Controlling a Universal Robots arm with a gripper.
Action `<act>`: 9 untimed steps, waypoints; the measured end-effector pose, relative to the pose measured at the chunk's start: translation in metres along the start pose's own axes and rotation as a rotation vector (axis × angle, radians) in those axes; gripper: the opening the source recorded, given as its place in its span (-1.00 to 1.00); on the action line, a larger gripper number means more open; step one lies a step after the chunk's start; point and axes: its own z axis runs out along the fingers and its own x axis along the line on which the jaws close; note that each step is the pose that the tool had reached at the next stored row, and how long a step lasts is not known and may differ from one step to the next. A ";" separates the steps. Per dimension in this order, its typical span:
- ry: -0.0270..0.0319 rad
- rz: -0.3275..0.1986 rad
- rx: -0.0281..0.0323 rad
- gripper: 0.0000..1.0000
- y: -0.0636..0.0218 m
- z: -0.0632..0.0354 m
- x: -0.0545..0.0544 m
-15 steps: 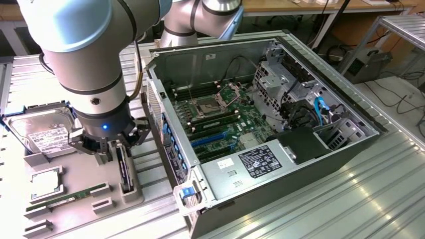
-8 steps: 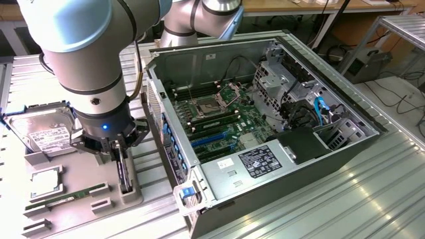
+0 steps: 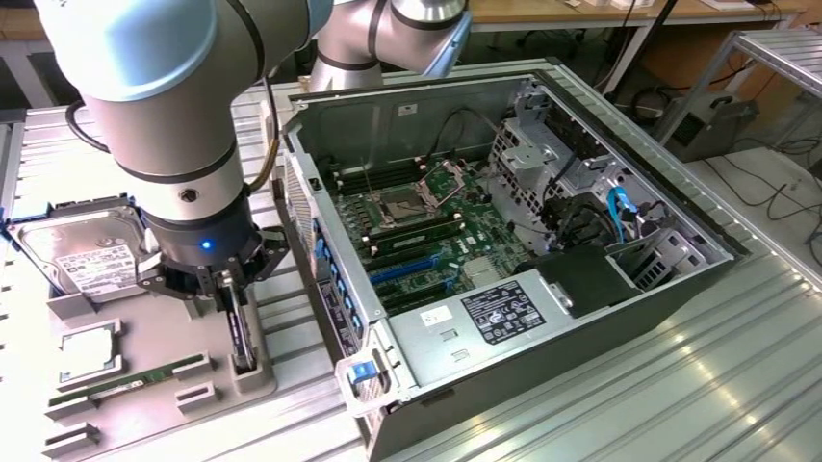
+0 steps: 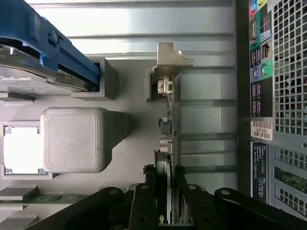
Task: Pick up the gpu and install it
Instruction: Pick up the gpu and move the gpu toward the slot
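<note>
Pick-up step: the pincer (image 4: 164, 170) is pinching the black card (image 4: 168, 125) by both faces while the card is standing on edge in a slot of the grey holder (image 3: 264, 377). Freeing it is calling for a straight upward pull. A hard drive (image 3: 88, 260) and memory stick (image 3: 129, 378) are lying beside it, and the open computer case (image 3: 303, 183) is crowding one side.

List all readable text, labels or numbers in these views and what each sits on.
None reads clearly.
White sticker on the computer case rear: short code, blurred.
Black case label beside it: too small.
Hard drive label: too small.
Power supply label: too small.
gpu: no marking visible.
</note>
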 end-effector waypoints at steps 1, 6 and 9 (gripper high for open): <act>0.0010 -0.017 0.0000 -0.47 -0.0001 0.0000 0.000; 0.0017 -0.030 -0.0001 -0.47 -0.0001 -0.0001 0.000; 0.0016 -0.030 -0.0002 -0.47 0.0000 -0.0005 0.000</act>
